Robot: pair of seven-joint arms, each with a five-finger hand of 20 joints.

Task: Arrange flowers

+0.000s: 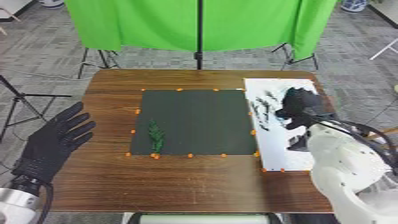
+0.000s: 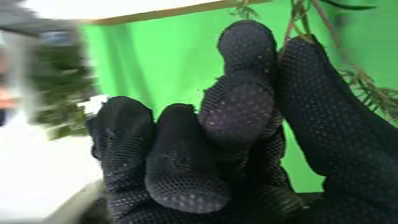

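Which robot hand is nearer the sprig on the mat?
Left: left robot hand is left of the sprig; right robot hand is farther, rightward, over the white sheet.

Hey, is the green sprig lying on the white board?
No, the green sprig lies on the dark square mat, near its left edge.

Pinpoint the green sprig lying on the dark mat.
In the head view, the green sprig lies near the lower left corner of the dark mat, just above an orange mark, with the left hand farther left.
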